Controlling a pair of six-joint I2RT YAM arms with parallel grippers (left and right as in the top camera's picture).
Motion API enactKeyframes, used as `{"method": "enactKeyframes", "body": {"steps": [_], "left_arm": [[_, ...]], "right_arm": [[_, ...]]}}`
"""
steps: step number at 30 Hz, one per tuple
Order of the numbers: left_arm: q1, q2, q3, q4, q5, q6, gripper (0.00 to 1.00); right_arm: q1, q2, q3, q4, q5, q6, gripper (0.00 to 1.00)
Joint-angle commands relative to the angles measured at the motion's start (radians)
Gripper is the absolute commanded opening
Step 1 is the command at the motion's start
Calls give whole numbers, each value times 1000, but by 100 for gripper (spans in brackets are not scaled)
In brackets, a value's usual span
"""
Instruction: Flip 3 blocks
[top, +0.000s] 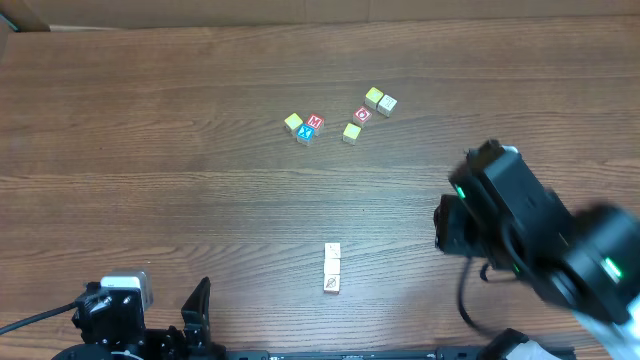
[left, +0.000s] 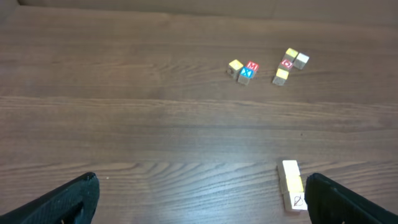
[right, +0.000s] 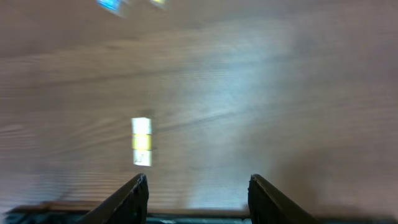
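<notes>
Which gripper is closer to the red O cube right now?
Right. The right gripper hangs front-right of the red O cube; the left gripper sits much farther off, front-left.

You can read three letters in the far cluster: an "M" on the red-faced wooden cube (top: 315, 121), an "X" on the blue-faced wooden cube (top: 306, 132) touching it, and an "O" on the second red-faced cube (top: 362, 114) to their right. The dark mark on the nearest cream wooden cube (left: 297, 201) is too faint to read.
</notes>
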Motion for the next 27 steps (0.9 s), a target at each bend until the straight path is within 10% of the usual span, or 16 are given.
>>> {"method": "enactKeyframes", "body": {"steps": [1, 3, 4, 27], "left_arm": [[3, -3, -5, -9, -24, 2, 100], [3, -3, -8, -19, -24, 2, 100], [3, -3, -9, -29, -23, 1, 100], [3, -3, -10, -137, -2, 1, 100]], "right_arm": [[59, -80, 28, 30, 108, 11, 55], [68, -111, 28, 48, 127, 11, 66], [68, -119, 28, 54, 127, 11, 100], [68, -114, 28, 54, 126, 10, 100]]}}
